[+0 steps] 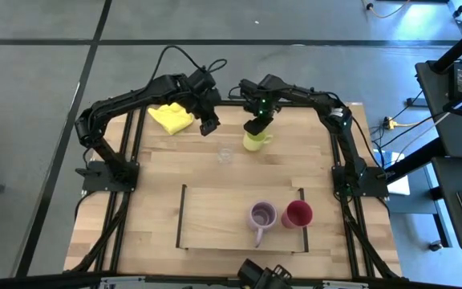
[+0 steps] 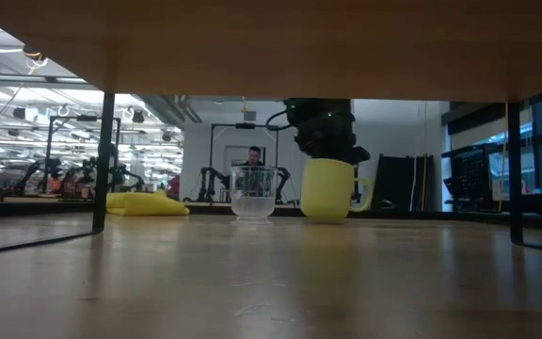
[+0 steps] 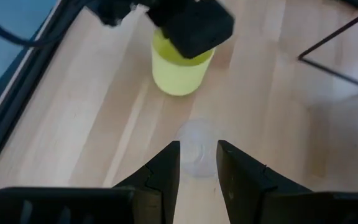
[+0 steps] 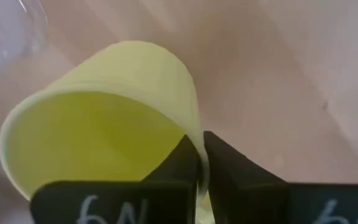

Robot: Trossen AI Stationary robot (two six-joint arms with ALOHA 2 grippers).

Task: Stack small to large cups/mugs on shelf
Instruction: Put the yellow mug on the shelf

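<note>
The yellow-green mug [image 1: 253, 142] stands upright on its base at the far middle of the table, with my right gripper [image 1: 255, 127] shut on its rim. The tiny clear glass [image 1: 225, 155] stands upright just left of the mug, also on the bare wood [image 2: 253, 194]. My left gripper [image 1: 209, 125] hangs open above and a little beyond the glass; in the left wrist view the glass [image 3: 196, 150] shows past its fingertips, untouched. The purple mug [image 1: 261, 215] and the red cup [image 1: 297, 213] stand on the shelf [image 1: 215, 218] near the front. My right gripper pinches the mug's rim wall [image 4: 198, 140], one finger [image 4: 180, 163] inside the mug and the other [image 4: 232, 168] outside. The fingers come from above, pointing almost straight down. The mug [image 2: 328, 189] stands upright with its base on the table.
A yellow cloth [image 1: 171, 118] lies at the far left corner, behind my left arm. The shelf's thin dark frame [image 1: 184, 215] borders the light wood, with free room left of the purple mug. A person shows in the room beyond [image 2: 253, 156].
</note>
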